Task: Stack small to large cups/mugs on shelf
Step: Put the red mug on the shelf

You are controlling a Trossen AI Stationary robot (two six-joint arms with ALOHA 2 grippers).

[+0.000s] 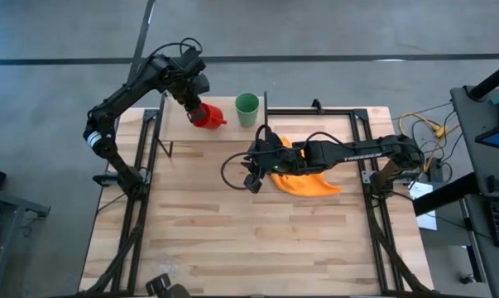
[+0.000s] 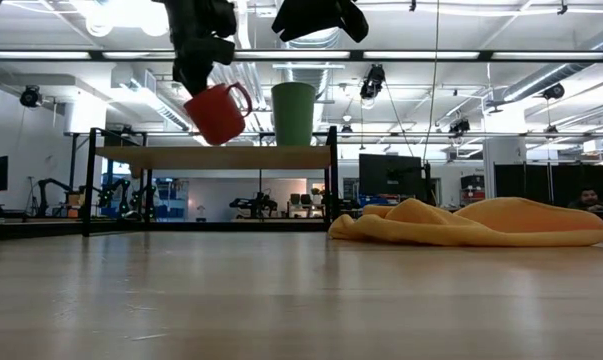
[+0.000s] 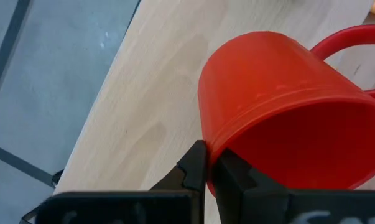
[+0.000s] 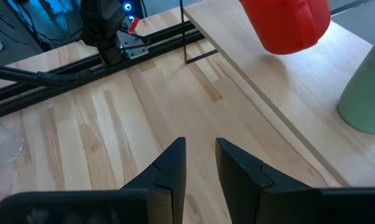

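The red mug point(image 1: 206, 114) point(image 2: 218, 112) hangs tilted in my left gripper point(image 3: 207, 177) just above the light wooden shelf point(image 2: 211, 157), handle point(image 3: 346, 40) turned away from the fingers. The green handleless cup point(image 1: 247, 109) point(image 2: 293, 113) stands upright on the shelf beside it. My right gripper point(image 4: 199, 163) hovers open over the middle of the table point(image 1: 251, 170), pointing toward the table's left, touching nothing. A clear glass point(image 4: 2, 140) shows at the edge of the right wrist view, on the tabletop. My left gripper holds the red mug by its rim point(image 3: 213, 163), on the side opposite the handle. The wall is pinched with one finger inside the mug and one outside. The fingers come from above. The mug hangs tilted below them, lifted clear of the shelf board.
An orange cloth point(image 1: 309, 182) point(image 2: 481, 222) lies crumpled on the table under my right arm. Thin black posts point(image 4: 184, 31) frame the shelf along the table's far edge. Bare planks point(image 1: 232, 240) stretch across the near half of the table.
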